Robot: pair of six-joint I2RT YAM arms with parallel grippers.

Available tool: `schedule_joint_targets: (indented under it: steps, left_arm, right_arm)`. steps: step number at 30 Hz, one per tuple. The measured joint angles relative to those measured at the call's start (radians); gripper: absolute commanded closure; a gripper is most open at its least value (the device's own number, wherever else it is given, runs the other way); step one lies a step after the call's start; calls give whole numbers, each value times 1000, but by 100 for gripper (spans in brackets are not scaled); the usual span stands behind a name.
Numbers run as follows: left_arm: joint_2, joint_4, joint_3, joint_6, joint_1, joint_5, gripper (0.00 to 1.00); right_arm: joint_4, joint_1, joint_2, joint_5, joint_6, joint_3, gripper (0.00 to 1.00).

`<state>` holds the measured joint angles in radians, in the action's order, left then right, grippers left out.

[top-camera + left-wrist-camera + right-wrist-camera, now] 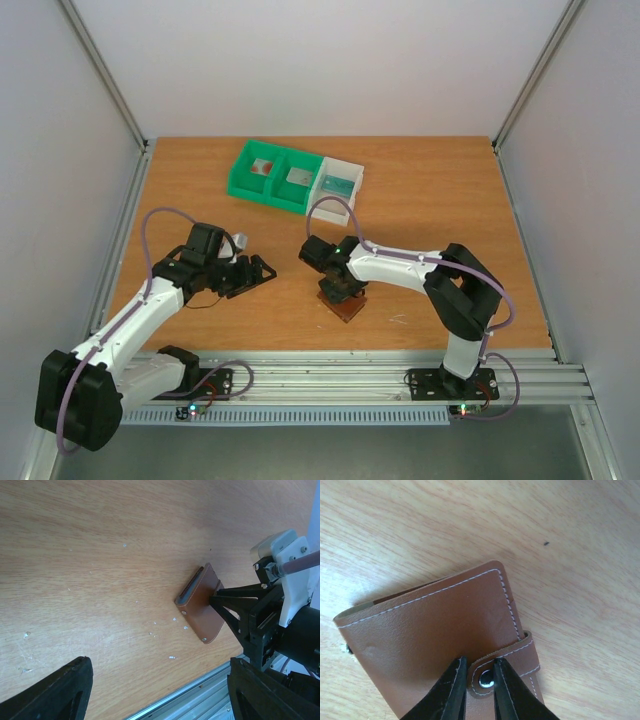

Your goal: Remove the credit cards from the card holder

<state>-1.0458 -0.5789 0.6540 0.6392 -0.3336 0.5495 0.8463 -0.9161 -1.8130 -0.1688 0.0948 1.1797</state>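
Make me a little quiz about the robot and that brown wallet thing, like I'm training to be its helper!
1. True or false: the card holder lies open on the table.
2. The right hand's fingertips sit on either side of: A the snap; B a red card; C a bin rim.
3. Which hand has its fingers spread wide, apart from the card holder?
Key: 1 false, it is folded shut. 2 A. 3 the left hand.
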Motion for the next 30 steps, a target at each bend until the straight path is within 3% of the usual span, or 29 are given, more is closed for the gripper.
schedule_joint_targets:
  steps: [6, 17, 26, 30]
  left_arm:
    - [0, 0, 0, 0, 0, -1, 26]
    - [11, -2, 0, 0, 0, -11, 26]
    - [11, -3, 0, -1, 0, -10, 27]
    - [7, 2, -4, 0, 0, 2, 38]
  right_arm:
    - [16, -5, 1, -39, -8, 2, 99]
    - [27, -6, 12, -45, -33, 3, 99]
    - [7, -6, 63, 63, -112, 3, 99]
    - [-27, -6, 81, 129, -164, 3, 99]
